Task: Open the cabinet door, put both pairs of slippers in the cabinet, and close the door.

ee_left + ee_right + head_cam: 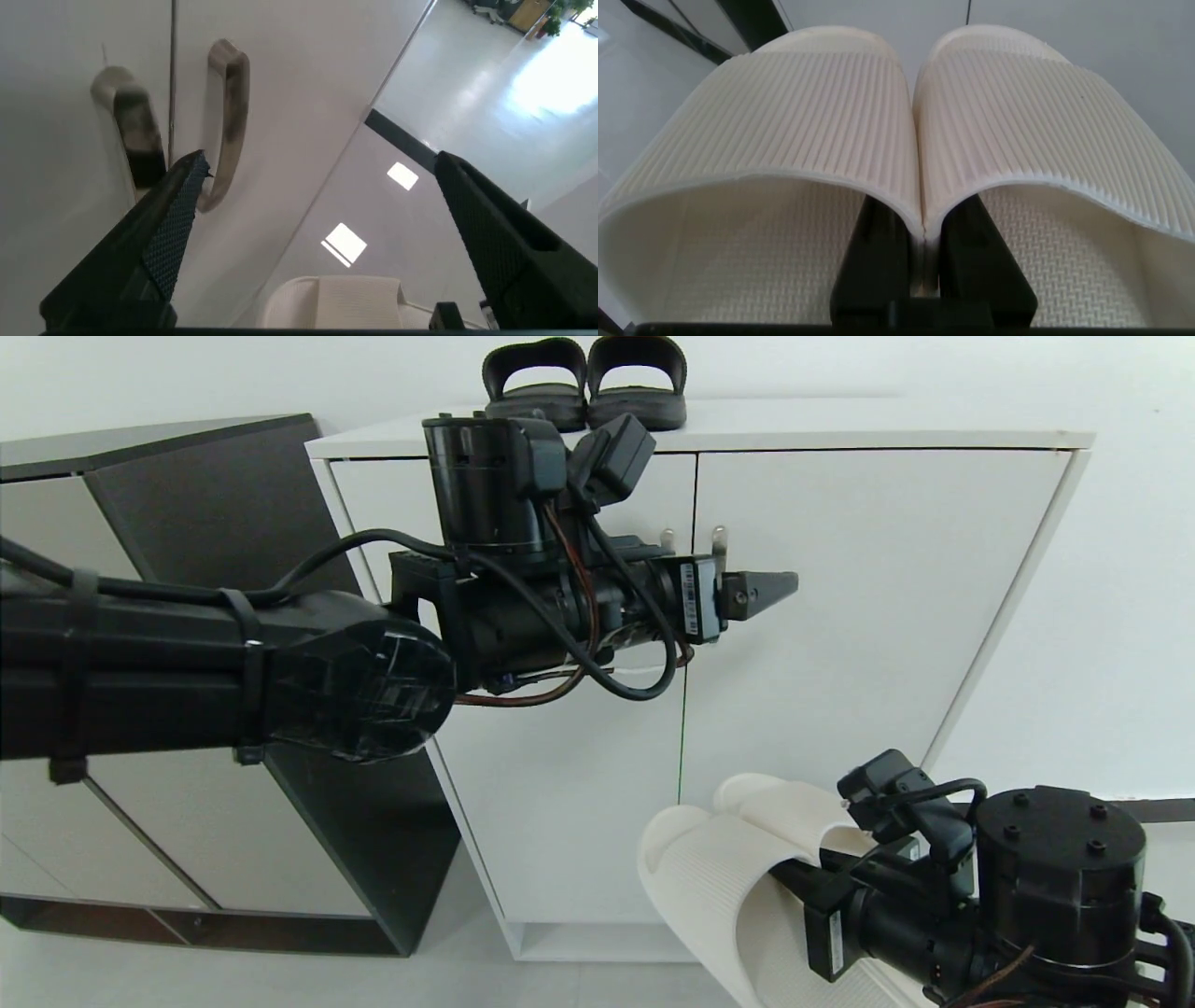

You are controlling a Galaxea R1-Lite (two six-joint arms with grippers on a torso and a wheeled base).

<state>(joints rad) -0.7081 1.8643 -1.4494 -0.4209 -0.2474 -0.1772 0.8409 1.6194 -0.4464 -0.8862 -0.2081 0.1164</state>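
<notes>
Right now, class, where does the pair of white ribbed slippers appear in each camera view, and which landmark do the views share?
Head view: the white ribbed slippers sit low, right of centre, in front of the white cabinet.
Left wrist view: a small part of them shows between the open left gripper fingers.
Right wrist view: both straps lie side by side, pinched by the right gripper.
Shared landmark: the dark seam between the cabinet doors.

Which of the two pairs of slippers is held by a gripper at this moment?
The white ribbed pair, clamped in the right gripper. The black pair stands free on top of the white cabinet, with no gripper touching it.
</notes>
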